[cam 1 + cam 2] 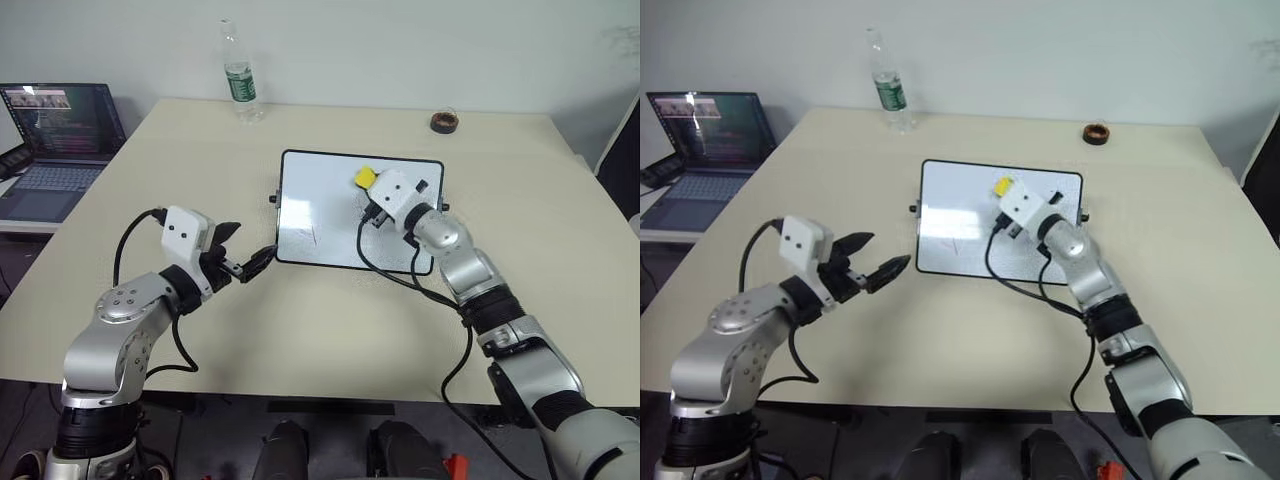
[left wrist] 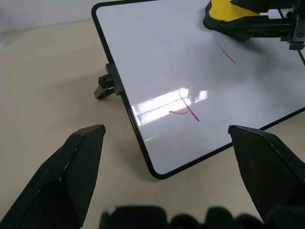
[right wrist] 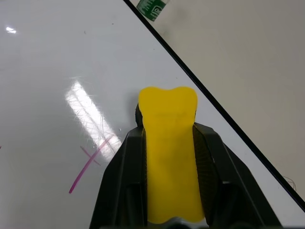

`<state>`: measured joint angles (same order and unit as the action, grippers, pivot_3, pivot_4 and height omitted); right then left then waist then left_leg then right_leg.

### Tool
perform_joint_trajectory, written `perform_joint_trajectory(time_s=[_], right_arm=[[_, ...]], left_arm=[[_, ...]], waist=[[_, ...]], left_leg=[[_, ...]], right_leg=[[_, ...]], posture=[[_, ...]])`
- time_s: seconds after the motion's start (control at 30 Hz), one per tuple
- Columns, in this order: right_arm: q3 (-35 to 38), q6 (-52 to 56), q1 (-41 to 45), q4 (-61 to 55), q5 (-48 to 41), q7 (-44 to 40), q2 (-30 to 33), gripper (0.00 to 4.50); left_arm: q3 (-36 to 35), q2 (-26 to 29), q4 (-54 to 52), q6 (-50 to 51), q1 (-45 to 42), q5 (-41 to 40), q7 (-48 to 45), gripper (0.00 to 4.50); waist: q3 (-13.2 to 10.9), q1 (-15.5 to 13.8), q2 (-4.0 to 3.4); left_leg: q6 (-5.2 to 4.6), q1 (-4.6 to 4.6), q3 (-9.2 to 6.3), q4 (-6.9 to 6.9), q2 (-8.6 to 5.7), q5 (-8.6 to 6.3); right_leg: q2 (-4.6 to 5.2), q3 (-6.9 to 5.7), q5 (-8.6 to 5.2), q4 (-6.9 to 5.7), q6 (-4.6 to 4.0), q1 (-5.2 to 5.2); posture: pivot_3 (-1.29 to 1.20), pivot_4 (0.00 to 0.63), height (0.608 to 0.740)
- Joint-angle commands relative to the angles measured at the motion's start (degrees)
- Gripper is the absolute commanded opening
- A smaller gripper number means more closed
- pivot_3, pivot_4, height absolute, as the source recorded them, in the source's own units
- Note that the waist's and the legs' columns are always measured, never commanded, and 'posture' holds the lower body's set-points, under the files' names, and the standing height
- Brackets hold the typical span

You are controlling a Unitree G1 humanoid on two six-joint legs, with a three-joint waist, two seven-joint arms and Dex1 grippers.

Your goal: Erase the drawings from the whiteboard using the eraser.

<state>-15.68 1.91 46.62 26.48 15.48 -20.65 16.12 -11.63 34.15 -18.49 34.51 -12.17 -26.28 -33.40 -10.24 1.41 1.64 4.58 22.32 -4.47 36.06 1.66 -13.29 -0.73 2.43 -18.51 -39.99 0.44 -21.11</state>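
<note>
While the right tool (image 3: 169, 143) clamps the yellow eraser (image 3: 170, 157) over the whiteboard (image 1: 330, 215) lying mid-surface (image 1: 300, 330), red drawings (image 2: 185, 109) remain on the glossy face, and the left tool (image 2: 167, 148) hovers spread wide beside the board's near corner.

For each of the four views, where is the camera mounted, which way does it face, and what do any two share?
Left eye: on the head, facing forward and down at the table; both arms show, right end effector holding the eraser over the whiteboard.
Right eye: stereo twin, same scene.
Left wrist: looks along its open end effector at the board's near corner and red drawings.
Right wrist: looks along its fingers, shut on the eraser.
Both wrist views share the board, eraser and a red mark.
</note>
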Motion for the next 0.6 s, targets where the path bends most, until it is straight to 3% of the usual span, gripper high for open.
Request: perform_joint_trajectory(time_s=[0.03, 0.13, 0.2, 0.33, 0.4, 0.6], right_arm=[[-4.96, 3.43, -5.18, -0.06, 2.93, -7.41, 2.97, 0.99], [-9.01, 1.59, -6.68, -2.89, 5.45, -11.61, 4.87, 0.99], [-9.03, 1.42, -6.71, -2.99, 6.29, -10.15, 5.01, 0.99], [-2.30, 1.72, -4.18, -0.84, 5.17, 3.06, 2.33, 0.98], [-0.83, 2.44, -3.76, -0.01, 4.35, 4.97, 2.07, 0.98], [-5.55, 3.22, -8.99, -2.51, 5.33, -3.79, 4.38, 0.98]], left_arm=[[-0.64, 0.71, -1.25, -1.41, -0.68, -0.14, -0.67, 4.50], [-0.66, 0.80, -1.15, -1.44, -0.72, -0.16, -0.84, 4.50], [-0.68, 0.84, -1.09, -1.46, -0.78, -0.08, -0.99, 4.50], [-0.78, 0.89, -1.03, -1.54, -0.70, 0.08, -1.31, 4.50], [-0.81, 0.88, -1.00, -1.58, -0.65, 0.10, -1.33, 4.50], [-1.06, 0.83, -1.11, -1.65, -0.37, -0.03, -1.29, 4.50]], waist=[[0.03, 0.13, 0.00], [0.08, 0.45, 0.03], [0.08, 0.57, 0.02], [0.05, 0.67, 0.00], [0.03, 0.65, -0.02], [0.05, 0.15, 0.04]], left_leg=[[0.00, -0.01, 0.00, -0.01, 0.00, 0.00], [0.00, -0.15, 0.04, -0.01, 0.00, 0.00], [0.00, -0.41, 0.06, -0.03, -0.01, 0.00], [-0.01, -0.64, 0.03, -0.04, 0.03, 0.02], [-0.01, -0.63, 0.03, -0.03, 0.02, 0.04], [-0.01, -0.58, -0.01, -0.02, 0.01, 0.05]], right_leg=[[0.00, 0.00, 0.00, 0.00, 0.00, 0.00], [-0.02, 0.03, 0.00, -0.01, 0.01, 0.06], [-0.06, 0.06, -0.04, 0.00, 0.06, 0.30], [-0.11, 0.06, -0.12, 0.00, 0.18, 0.51], [-0.11, 0.08, -0.11, 0.00, 0.18, 0.50], [-0.06, 0.04, -0.10, 0.09, 0.20, 0.55]], posture=[[0.00, 0.150, 0.740], [0.00, 0.150, 0.740], [0.00, 0.150, 0.740], [0.00, 0.150, 0.740], [0.00, 0.150, 0.740], [0.00, 0.150, 0.740]])
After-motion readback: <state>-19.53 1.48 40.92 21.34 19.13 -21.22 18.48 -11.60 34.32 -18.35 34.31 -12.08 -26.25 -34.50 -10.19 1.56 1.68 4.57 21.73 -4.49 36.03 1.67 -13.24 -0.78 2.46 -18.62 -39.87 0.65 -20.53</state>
